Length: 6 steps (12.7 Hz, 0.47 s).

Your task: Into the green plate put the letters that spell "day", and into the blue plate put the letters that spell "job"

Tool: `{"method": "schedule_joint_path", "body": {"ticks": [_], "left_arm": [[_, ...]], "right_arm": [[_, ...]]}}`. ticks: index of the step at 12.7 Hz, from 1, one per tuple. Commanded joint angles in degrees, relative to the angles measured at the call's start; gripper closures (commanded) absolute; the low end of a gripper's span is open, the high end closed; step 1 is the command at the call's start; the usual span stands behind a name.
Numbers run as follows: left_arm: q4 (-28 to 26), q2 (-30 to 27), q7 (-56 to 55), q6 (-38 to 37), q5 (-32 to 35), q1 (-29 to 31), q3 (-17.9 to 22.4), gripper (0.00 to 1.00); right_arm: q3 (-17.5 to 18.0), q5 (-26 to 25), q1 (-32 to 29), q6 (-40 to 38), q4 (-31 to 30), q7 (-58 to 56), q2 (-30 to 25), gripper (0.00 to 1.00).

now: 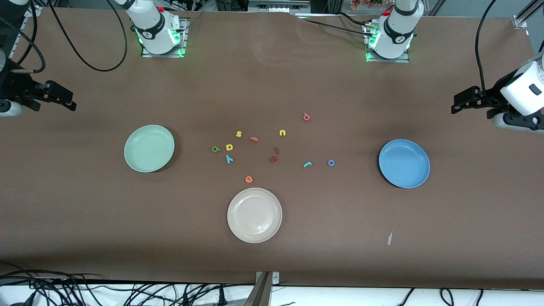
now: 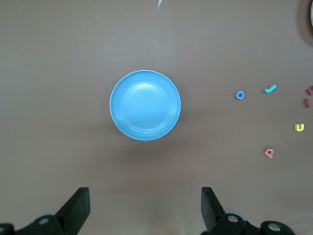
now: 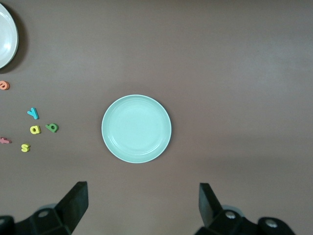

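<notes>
The green plate [image 1: 148,148] [image 3: 136,128] lies toward the right arm's end of the table and holds nothing. Toward the left arm's end, the blue plate [image 1: 404,163] [image 2: 145,105] is also bare. Between them lie the green "d" [image 1: 216,148] [image 3: 52,128], yellow "a" [image 1: 229,147] [image 3: 35,129] and teal "y" [image 1: 229,159] [image 3: 33,113]. Closer to the blue plate are the teal "j" [image 1: 307,164] [image 2: 270,89], blue "o" [image 1: 331,162] [image 2: 240,95] and pinkish-red "b" [image 1: 306,117] [image 2: 269,152]. My right gripper [image 1: 68,102] [image 3: 142,205] hangs open over bare table beside the green plate. My left gripper [image 1: 458,105] [image 2: 145,205] hangs open beside the blue plate.
A cream-white plate [image 1: 254,215] sits nearest the front camera, an orange "e" [image 1: 249,179] just beside it. Other letters lie among the task's: yellow "s" [image 1: 239,134], yellow "u" [image 1: 282,133], a pink piece [image 1: 254,138] and two dark red pieces [image 1: 275,155].
</notes>
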Motion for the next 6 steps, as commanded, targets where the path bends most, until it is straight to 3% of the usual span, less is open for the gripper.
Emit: {"method": "schedule_joint_path", "body": {"ticks": [1, 6], "left_arm": [[1.0, 3.0, -0.1, 0.2, -2.0, 0.3, 0.1, 0.0], [3.2, 11.3, 0.3, 0.9, -2.3, -1.4, -0.5, 0.0]], "right_arm": [[0.4, -0.7, -0.4, -0.4, -0.5, -0.7, -1.2, 0.0], [0.2, 0.1, -0.4, -0.4, -0.9, 1.2, -1.1, 0.0]]}}
